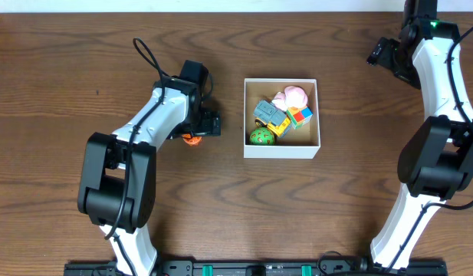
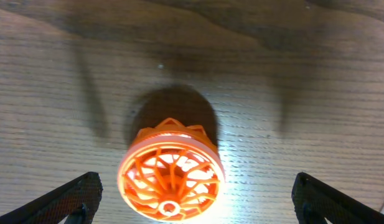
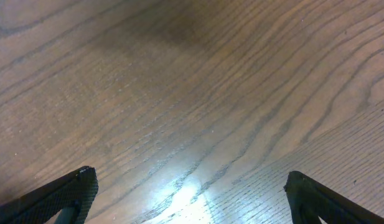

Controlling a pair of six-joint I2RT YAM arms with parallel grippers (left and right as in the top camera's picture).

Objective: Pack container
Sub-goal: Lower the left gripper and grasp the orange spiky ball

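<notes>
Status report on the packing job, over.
Left gripper open over orange lattice toy on table. Right gripper open, empty. Container holds several small toys. Nothing blocking the way.

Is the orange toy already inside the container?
No, the orange toy sits on the table, outside the container.

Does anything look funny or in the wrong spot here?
One orange spoked toy sits alone on the table, left of the container, below the open left gripper. The other toys lie inside it. Nothing looks spilled or broken.
</notes>
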